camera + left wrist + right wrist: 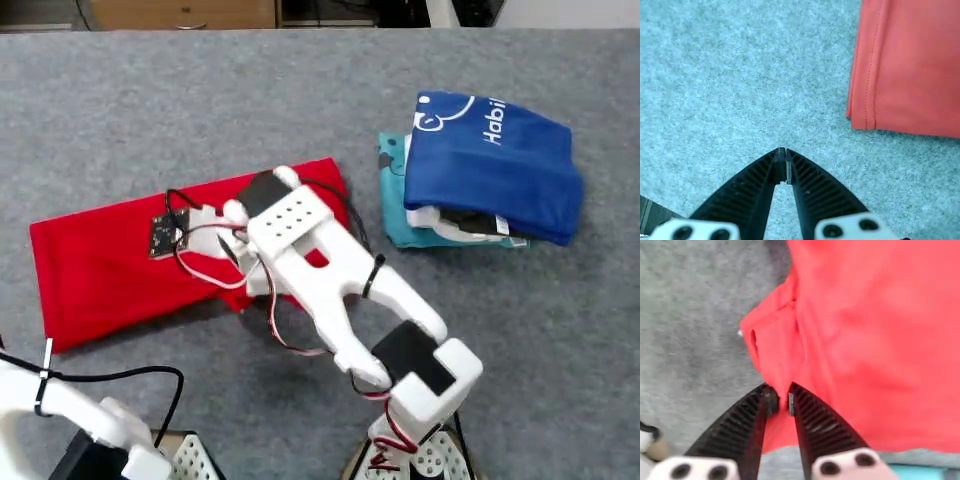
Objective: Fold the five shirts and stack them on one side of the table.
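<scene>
1. The left arm (60, 400) sat at the near left corner of the table (150, 100); the left gripper (782, 162) had its jaws pressed together, tips touching, above the bare grey covering; a hemmed corner of the red shirt (910, 65) lay near it but not in contact.
2. The right arm (340, 280) extended from the near edge over the red shirt; the right gripper (781, 402) was pinching a raised fold of red fabric at the shirt's edge.
3. The red shirt lay as a long band across the left and middle of the table, slightly slanted.
4. Farther right, apart from the red shirt, a folded stack rested on the table: teal shirt (395, 215) at the bottom; white and dark layers (460, 222) between; blue shirt (490, 160) on top.
5. The table covering was grey and felt-like; wooden furniture (180, 12) stood beyond the far edge.
</scene>
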`<state>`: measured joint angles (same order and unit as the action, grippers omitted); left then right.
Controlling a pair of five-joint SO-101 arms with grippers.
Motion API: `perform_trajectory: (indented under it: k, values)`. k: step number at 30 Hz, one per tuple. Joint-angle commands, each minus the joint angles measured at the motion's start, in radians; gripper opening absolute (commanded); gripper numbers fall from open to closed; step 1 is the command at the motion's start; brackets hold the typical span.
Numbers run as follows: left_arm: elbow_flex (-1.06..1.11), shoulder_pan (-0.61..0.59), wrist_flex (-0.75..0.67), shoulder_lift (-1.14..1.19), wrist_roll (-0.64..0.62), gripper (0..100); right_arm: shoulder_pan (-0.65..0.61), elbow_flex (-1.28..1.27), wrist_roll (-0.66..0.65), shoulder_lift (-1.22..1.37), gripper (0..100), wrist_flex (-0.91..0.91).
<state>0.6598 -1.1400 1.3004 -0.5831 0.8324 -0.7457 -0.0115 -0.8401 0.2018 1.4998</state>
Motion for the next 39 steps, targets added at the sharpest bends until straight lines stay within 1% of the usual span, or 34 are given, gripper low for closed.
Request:
perform_trajectory:
  k: [1,4,8,21,22,24,26,28,32,35,38,39]
  values:
    - [-0.012,-0.017,-0.011,-0.035,0.009,2,0.027,0.117,-0.081,0.038,0.1,-0.035]
    - [-0.014,-0.018,-0.012,-0.035,0.009,2,0.025,0.196,-0.133,0.117,0.1,-0.074]
    - [-0.015,-0.015,-0.012,-0.035,0.009,2,0.027,0.331,-0.183,0.239,0.1,-0.081]
    - [-0.015,-0.02,-0.012,-0.035,0.009,2,0.027,0.858,-0.178,0.645,0.6,-0.081]
    - [-0.015,-0.02,-0.012,-0.035,0.009,2,0.03,0.894,-0.161,0.668,2.4,-0.081]
    - [-0.015,-0.02,-0.012,-0.035,0.012,2,0.033,0.97,-0.086,0.696,9.4,-0.078]
    - [-0.009,-0.021,-0.011,-0.035,0.049,2,0.044,1.038,-0.009,0.702,15.3,-0.077]
    - [-0.008,-0.021,-0.009,-0.035,0.068,2,0.054,1.113,0.034,0.702,16.7,-0.054]
    - [-0.006,-0.021,-0.011,-0.035,0.068,2,0.081,1.253,0.038,0.705,16.7,0.035]
    - [-0.006,-0.017,-0.011,-0.035,0.068,2,0.102,1.326,0.032,0.705,14.4,0.143]
    - [-0.006,-0.015,-0.012,-0.035,0.066,2,0.116,1.379,0.032,0.705,3.0,0.279]
    - [-0.008,-0.012,-0.012,-0.028,0.064,2,0.124,1.376,0.038,0.702,0.0,0.293]
